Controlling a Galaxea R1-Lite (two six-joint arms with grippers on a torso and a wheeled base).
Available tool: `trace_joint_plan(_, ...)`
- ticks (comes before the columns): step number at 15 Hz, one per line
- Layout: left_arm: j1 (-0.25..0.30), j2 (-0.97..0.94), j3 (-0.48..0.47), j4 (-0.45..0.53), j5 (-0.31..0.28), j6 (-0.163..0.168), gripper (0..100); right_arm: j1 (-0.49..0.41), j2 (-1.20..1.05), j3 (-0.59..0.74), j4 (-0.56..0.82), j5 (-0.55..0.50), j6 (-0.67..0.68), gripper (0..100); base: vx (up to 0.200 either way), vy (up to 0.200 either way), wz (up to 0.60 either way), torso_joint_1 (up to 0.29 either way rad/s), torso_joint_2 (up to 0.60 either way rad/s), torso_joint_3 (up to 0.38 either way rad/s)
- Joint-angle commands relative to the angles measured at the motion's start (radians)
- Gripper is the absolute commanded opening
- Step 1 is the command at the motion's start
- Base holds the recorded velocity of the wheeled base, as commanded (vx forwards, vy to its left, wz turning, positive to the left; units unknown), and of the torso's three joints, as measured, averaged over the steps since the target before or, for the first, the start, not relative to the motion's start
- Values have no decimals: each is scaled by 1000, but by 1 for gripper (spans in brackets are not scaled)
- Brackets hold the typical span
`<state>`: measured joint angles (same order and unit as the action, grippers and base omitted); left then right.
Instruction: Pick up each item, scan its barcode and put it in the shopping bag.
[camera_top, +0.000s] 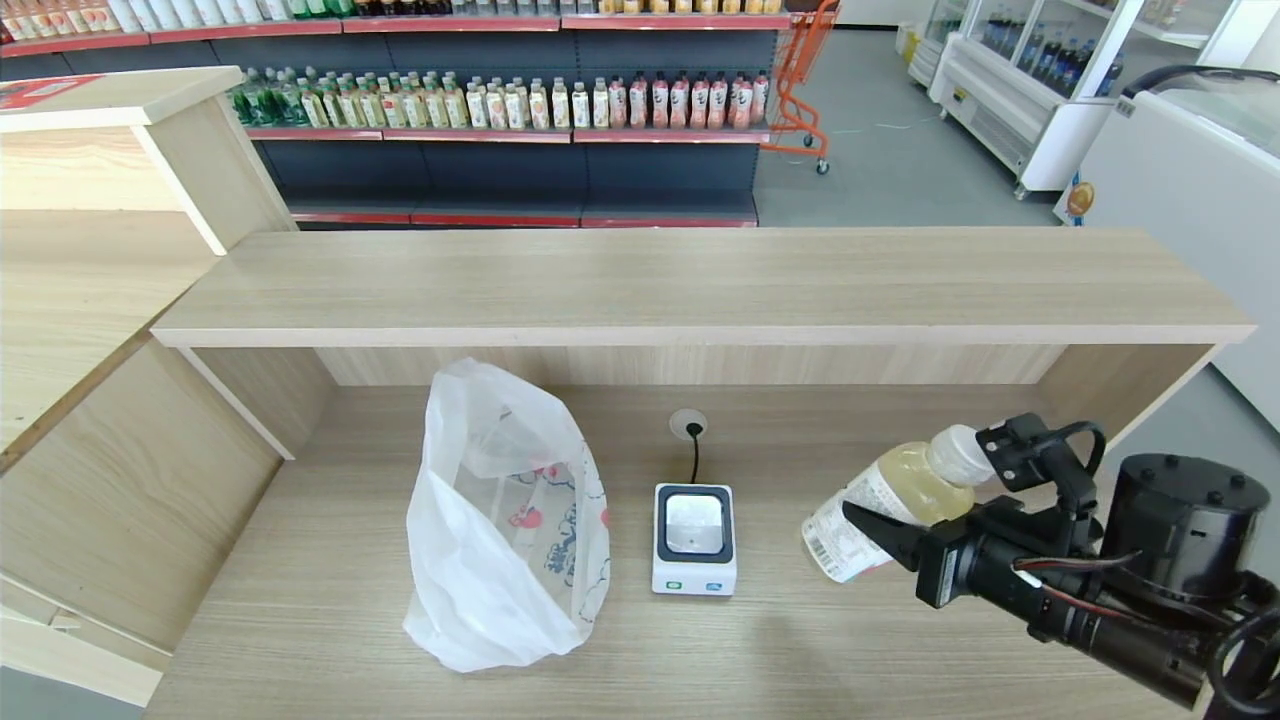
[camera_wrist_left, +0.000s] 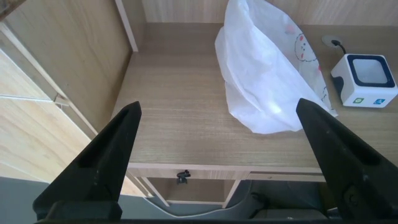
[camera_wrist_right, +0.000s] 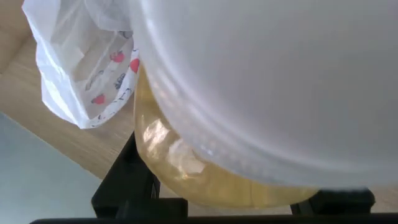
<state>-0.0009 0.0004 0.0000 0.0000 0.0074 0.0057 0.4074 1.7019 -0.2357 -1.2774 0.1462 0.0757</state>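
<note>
Ok so in the head view, the right end effector (camera_top: 893, 512) sat in the lower right of the frame, clamped around a bottle (camera_top: 895, 490) of pale yellow drink. The bottle hung in the air above the bench (camera_top: 300, 620), tilted, with its white cap up toward the upper right. The labelled bottom end pointed down-left, and you could make out a barcode on the label near that end. One dark finger (camera_top: 878, 531) lay across the front of the bottle; the other was hidden behind it.

The scanner (camera_top: 694, 538) was a little white box with a dark-framed glass window facing up. It sat on the bench around lower centre, left of the bottle and not touching it. Its black cable (camera_top: 695, 460) ran back to a round hole in the bench top.

The shopping bag (camera_top: 505, 520) stood upright just left of the scanner. It was white see-through plastic with red and blue prints on the side facing the scanner.

In the left wrist view, the left end effector (camera_wrist_left: 217, 112) was spread wide with nothing between its two dark fingers (camera_wrist_left: 112, 155). It hovered over the near edge of the bench, with the bag and scanner further off in the upper right of that frame.
</note>
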Motion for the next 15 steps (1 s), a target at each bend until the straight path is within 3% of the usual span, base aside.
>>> trace_joint_plan(1, -1, 0, 0, 0, 0, 0, 100, 17, -156, -39, 102, 13, 50, 0, 0, 0, 0, 0, 0, 0)
trace_joint_plan(3, -1, 0, 0, 0, 0, 0, 100, 17, -297, -50, 256, 49, 111, 0, 0, 0, 0, 0, 0, 0)
trace_joint_plan(7, -1, 0, 0, 0, 0, 0, 100, 16, -535, -177, 728, 332, 154, 0, 0, 0, 0, 0, 0, 0)
trace_joint_plan(10, -1, 0, 0, 0, 0, 0, 100, 16, -499, -235, 754, 492, 156, 0, 0, 0, 0, 0, 0, 0)
trace_joint_plan(15, -1, 0, 0, 0, 0, 0, 100, 88, -430, -266, 753, 532, 151, 0, 0, 0, 0, 0, 0, 0)
